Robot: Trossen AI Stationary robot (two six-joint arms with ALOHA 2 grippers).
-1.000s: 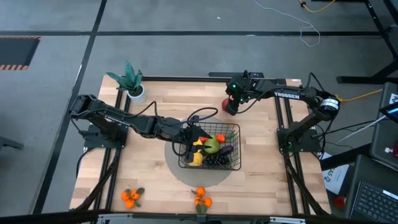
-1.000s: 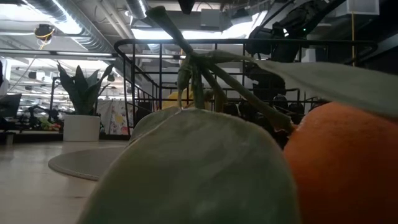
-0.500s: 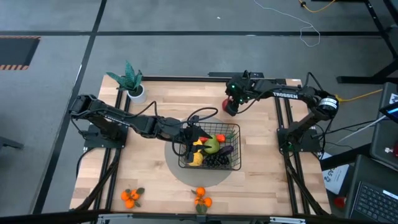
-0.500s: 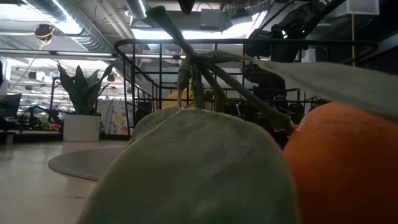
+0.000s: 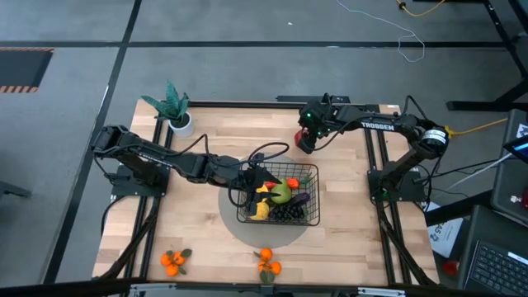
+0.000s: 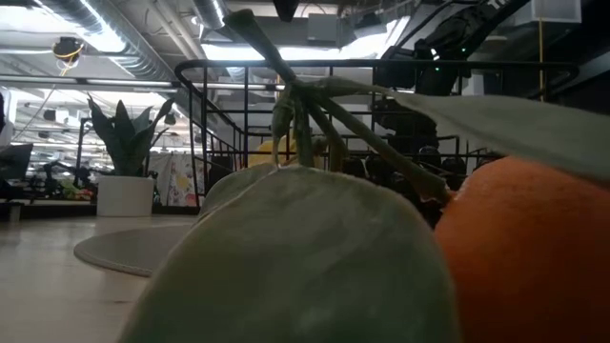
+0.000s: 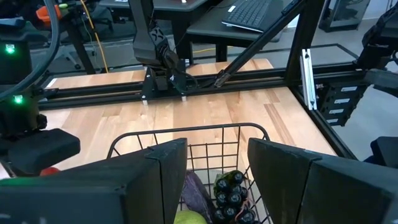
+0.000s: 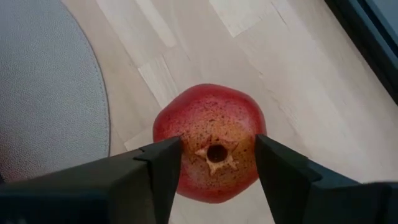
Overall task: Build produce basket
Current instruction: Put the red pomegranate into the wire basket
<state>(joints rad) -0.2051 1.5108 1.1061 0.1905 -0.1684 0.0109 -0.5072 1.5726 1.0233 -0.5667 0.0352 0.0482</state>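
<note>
The black wire basket point(image 5: 318, 198) stands on a round grey mat in the middle of the table. It holds a yellow fruit, a green pear point(image 5: 281, 193), a purple eggplant and black grapes point(image 7: 231, 194). My left gripper point(image 7: 217, 180) hangs open over the basket's left rim point(image 5: 252, 177). At the far right, a red fruit point(image 8: 210, 142) with a brown calyx rests on the wood. My right gripper point(image 8: 217, 162) points down over it point(image 5: 306, 142), open, one finger on either side of the fruit's top. My right gripper comes at the red fruit from above with a finger point(image 8: 165, 168) at each side of the calyx end point(image 8: 216, 152). I cannot tell whether the fingers touch the fruit. The fruit sits on the table.
Two bunches of tangerines with leaves lie at the near edge point(image 5: 172, 261) point(image 5: 267, 264); one fills the low view point(image 6: 534, 248). A teal plant in a white pot point(image 5: 173, 111) stands at the far left corner. Bare wood lies between the mat point(image 8: 50, 93) and the red fruit.
</note>
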